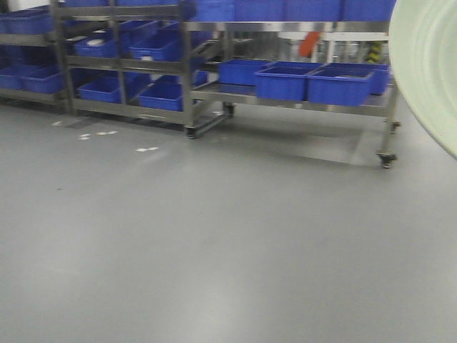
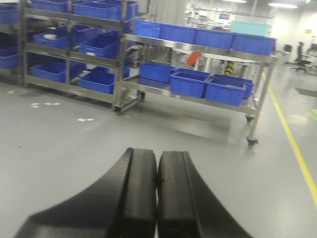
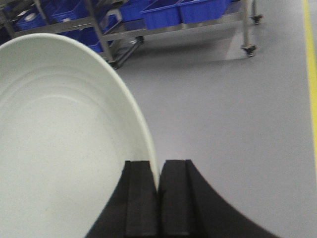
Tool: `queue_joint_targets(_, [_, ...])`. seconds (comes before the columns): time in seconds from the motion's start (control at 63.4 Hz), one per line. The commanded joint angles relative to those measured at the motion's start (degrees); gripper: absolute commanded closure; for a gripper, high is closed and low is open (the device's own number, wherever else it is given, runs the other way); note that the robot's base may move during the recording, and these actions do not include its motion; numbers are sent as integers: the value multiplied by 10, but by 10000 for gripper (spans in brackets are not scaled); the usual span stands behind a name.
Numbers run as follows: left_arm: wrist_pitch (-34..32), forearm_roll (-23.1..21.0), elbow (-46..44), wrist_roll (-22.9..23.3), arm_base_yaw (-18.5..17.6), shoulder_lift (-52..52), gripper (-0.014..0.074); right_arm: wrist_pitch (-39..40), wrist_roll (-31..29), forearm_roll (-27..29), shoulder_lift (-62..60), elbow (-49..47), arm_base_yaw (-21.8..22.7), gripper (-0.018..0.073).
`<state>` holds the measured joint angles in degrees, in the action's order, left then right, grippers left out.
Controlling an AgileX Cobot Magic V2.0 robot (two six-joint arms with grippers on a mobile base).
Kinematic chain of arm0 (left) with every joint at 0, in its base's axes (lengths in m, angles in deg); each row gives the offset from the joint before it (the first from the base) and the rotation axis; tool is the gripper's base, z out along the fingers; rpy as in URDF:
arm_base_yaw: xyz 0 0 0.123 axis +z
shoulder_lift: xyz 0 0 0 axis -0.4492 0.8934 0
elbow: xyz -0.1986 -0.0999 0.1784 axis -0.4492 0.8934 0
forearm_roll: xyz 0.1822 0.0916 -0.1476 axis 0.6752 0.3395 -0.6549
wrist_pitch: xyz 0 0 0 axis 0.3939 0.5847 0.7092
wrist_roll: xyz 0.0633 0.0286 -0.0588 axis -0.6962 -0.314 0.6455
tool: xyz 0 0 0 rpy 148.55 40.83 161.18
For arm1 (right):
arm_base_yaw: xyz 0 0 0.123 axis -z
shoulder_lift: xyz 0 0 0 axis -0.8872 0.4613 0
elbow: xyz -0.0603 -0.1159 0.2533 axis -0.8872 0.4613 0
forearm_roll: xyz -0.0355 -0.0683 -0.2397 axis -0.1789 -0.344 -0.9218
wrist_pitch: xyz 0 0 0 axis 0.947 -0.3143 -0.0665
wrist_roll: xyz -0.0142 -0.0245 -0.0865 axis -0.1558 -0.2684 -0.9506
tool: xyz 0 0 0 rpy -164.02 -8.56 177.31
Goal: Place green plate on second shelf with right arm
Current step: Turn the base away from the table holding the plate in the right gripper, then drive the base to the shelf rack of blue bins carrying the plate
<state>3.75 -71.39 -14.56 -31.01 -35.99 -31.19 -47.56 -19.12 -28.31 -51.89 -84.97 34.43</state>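
The right gripper (image 3: 158,174) clamps the green plate (image 3: 64,124) at its near rim between black fingers (image 3: 141,198); the left gripper (image 2: 157,166) has its jaws pressed flat together.

Even overhead light, pale sheen on the grey floor (image 1: 214,286), slight motion blur in all views

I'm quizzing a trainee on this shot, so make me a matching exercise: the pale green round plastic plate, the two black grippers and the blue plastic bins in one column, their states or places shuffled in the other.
Column one
1. pale green round plastic plate
2. left black gripper
3. right black gripper
4. blue plastic bins

Column two
A. on a shelf of the steel rack
B. shut, holding nothing
C. shut on the plate's rim
D. pinched by its rim over the grey floor

Pairs: 1-D, 2-B, 3-C, 4-A
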Motion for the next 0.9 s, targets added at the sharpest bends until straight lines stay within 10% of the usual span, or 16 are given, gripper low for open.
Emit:
queue_joint_targets(0.0, [-51, -5, 23, 2, -3, -10, 466, 55, 4, -30, 9, -17, 2, 506])
queue_joint_targets(0.883, [-51, -5, 23, 2, -3, -10, 466, 55, 4, -30, 9, -17, 2, 506])
